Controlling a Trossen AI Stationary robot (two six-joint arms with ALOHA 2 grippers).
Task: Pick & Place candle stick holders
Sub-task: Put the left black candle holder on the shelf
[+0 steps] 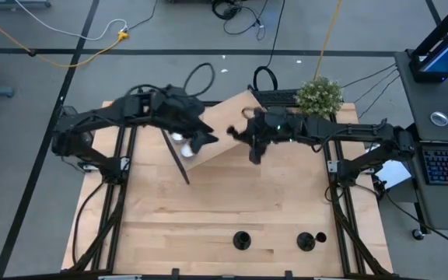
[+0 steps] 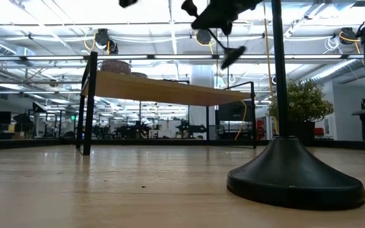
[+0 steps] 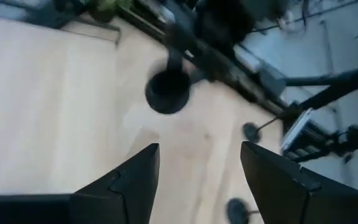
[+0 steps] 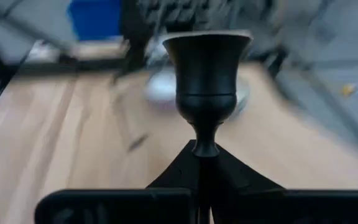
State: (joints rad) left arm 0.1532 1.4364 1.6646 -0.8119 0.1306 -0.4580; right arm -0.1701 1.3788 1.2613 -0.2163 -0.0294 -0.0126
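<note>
Right gripper (image 4: 205,163) has its fingers (image 4: 179,168) clamped on the thin stem of one holder (image 4: 206,81), just under the cup, so the cup sticks up right past the fingertips in the right wrist view. From above that gripper (image 1: 255,148) is up off the counter (image 1: 208,210), over the slanted wooden board (image 1: 224,128) toward the far side, and the low view shows the held holder (image 2: 232,56) hanging high in the air, base tilted. Left gripper (image 3: 197,177) has its fingers (image 3: 138,180) wide apart with nothing between them; it sits just across from the right one over the same board (image 3: 55,93), and past its fingertips you can see the held holder's round cup (image 3: 166,92). In the top view the left gripper (image 1: 201,138) is near a small white disc (image 1: 179,138). The other two holders are well away from both sets of fingers, standing upright at the near edge of the counter: one (image 1: 242,240) near the middle and one (image 1: 306,242) just to the right of it. One of them (image 2: 294,171) fills the low view's foreground. A little potted plant (image 1: 319,95) sits behind the right arm at the far corner.
</note>
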